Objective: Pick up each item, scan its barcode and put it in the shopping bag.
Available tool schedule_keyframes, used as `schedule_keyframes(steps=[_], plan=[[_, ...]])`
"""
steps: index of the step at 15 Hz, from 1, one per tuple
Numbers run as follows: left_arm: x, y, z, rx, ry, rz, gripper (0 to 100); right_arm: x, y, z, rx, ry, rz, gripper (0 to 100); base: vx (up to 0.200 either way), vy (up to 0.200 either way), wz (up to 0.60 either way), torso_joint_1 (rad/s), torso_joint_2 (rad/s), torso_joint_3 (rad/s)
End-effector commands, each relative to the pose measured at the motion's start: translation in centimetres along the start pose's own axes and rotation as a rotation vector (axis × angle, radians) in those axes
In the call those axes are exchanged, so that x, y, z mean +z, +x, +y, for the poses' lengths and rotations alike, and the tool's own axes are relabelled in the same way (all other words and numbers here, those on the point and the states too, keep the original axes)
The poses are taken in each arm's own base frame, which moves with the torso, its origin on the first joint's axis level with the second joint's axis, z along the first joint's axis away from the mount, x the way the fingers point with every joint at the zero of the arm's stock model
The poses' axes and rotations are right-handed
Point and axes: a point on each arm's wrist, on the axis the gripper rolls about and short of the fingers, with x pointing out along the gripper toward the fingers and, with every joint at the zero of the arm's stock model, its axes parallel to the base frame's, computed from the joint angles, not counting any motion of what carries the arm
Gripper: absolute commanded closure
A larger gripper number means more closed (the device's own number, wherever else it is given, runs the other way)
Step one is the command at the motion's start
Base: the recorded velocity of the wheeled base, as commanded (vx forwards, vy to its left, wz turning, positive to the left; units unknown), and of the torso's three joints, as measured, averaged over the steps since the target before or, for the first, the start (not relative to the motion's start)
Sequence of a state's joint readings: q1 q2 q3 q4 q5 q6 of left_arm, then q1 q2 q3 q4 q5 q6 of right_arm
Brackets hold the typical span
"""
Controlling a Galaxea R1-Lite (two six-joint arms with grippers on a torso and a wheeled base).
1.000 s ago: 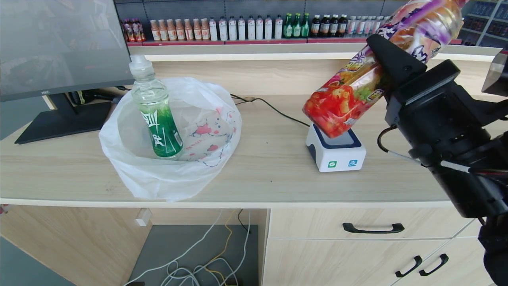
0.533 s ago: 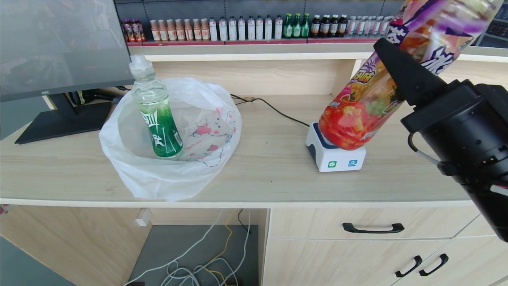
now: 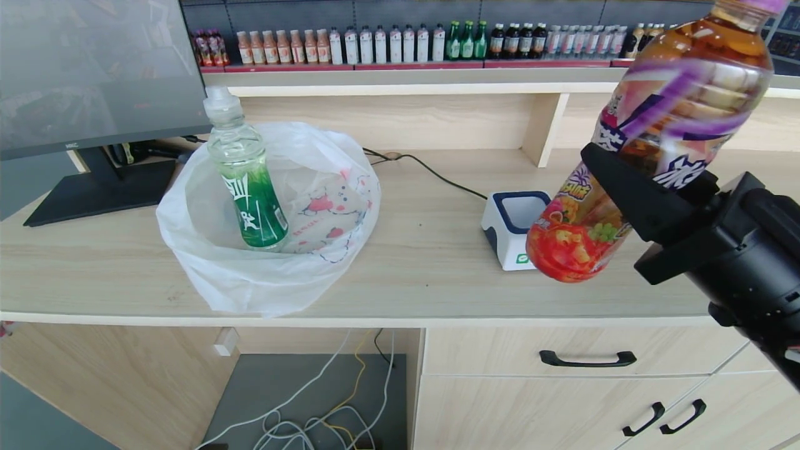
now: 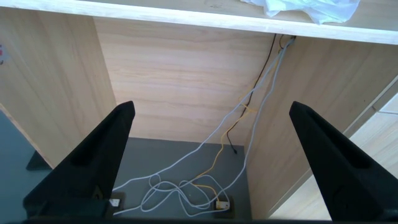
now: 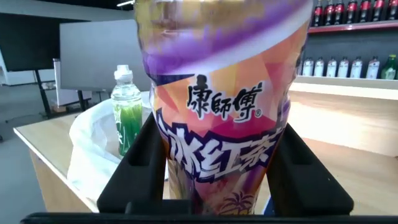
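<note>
The tea bottle [image 3: 681,94] is swung more upright by the right gripper [image 3: 631,172] and is drawn back off the scanner [image 3: 509,228].

The right hand [image 5: 221,149] clamps a tea bottle [image 5: 221,93] — label facing the camera. Behind, a green bottle [image 5: 127,118] stands in the shopping bag [image 5: 87,155].

The head camera looks forward and down on the counter [image 3: 425,281] from above, the shopping bag [image 3: 269,281] at nine o'clock of the scanner [image 3: 506,237]. The left wrist camera sits low, facing the cables [image 4: 186,193] under the counter, which the head view shares. The right wrist camera, very near the tea bottle [image 5: 224,124], looks past it toward the same bag and green bottle [image 5: 127,112].
</note>
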State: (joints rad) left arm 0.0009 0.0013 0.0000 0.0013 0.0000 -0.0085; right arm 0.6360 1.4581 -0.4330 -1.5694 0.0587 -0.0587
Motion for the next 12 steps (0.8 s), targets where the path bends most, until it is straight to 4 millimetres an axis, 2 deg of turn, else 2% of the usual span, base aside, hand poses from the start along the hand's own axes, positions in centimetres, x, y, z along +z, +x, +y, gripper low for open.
schedule_keyframes(steps=[1, 5, 8, 12], plan=[[0.0, 0.0, 0.0, 0.001, 0.001, 0.001, 0, 0.3, -1.0, -0.2, -0.007, -0.007, 0.004, 100, 0.000, 0.000, 0.00, 0.000, 0.00, 0.000], [0.0, 0.0, 0.0, 0.001, -0.001, 0.001, 0, -0.1, -0.5, -0.2, -0.007, -0.006, 0.013, 100, 0.000, 0.000, 0.00, 0.000, 0.00, 0.000], [0.0, 0.0, 0.0, 0.001, -0.001, 0.001, 0, -0.8, 1.1, -0.8, -0.027, -0.015, 0.010, 100, 0.000, 0.000, 0.00, 0.000, 0.00, 0.000], [0.0, 0.0, 0.0, 0.001, 0.001, 0.001, 0, -1.3, 1.1, -0.8, -0.028, -0.016, 0.027, 100, 0.000, 0.000, 0.00, 0.000, 0.00, 0.000]])
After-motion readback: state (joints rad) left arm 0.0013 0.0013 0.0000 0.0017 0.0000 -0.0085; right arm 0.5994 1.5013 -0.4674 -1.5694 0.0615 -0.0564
